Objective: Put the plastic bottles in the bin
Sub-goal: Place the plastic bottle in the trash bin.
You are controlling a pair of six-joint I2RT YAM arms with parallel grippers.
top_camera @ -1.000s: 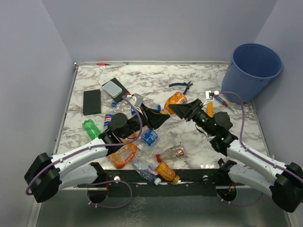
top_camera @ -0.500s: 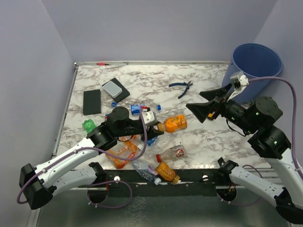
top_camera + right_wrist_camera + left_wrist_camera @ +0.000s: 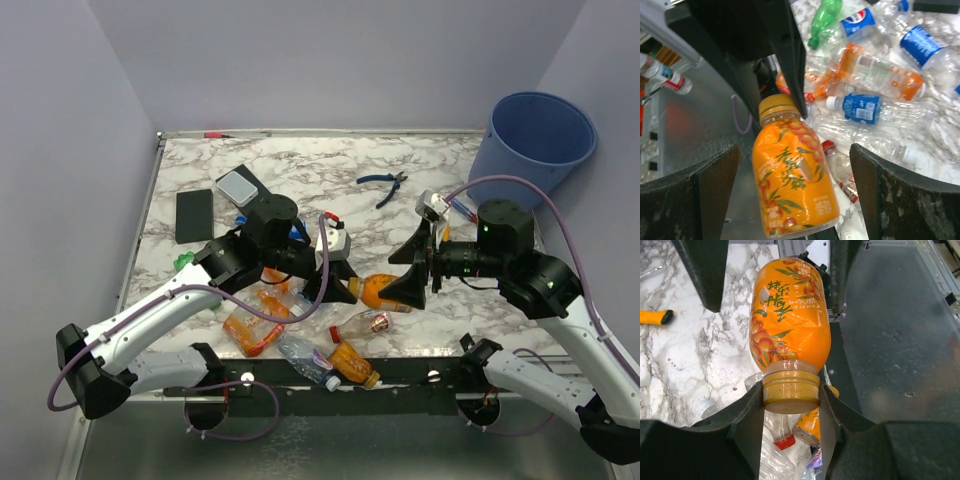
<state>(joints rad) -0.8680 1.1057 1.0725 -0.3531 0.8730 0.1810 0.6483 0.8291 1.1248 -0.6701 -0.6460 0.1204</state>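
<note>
**Two-arm view of an orange bottle between both grippers.** The left gripper (image 3: 791,390) is clamped on the yellow-brown cap (image 3: 791,392) of an orange-labelled juice bottle (image 3: 790,325). One finger presses each side of the cap. In the top view the bottle (image 3: 380,291) lies roughly level over the near middle of the marble table (image 3: 300,165), with its base pointing toward the right arm. The right gripper (image 3: 794,150) has its jaws wide apart, one finger (image 3: 715,200) on each flank of the bottle body. The frames do not show whether the fingers touch it. Below lie the remaining bottles, among them a green one (image 3: 825,17) and a blue-labelled one (image 3: 862,107). The blue bin (image 3: 530,140) stands upright at the far right corner, well apart from the held bottle. Blue-handled pliers (image 3: 385,183) lie on the table between them.
</note>
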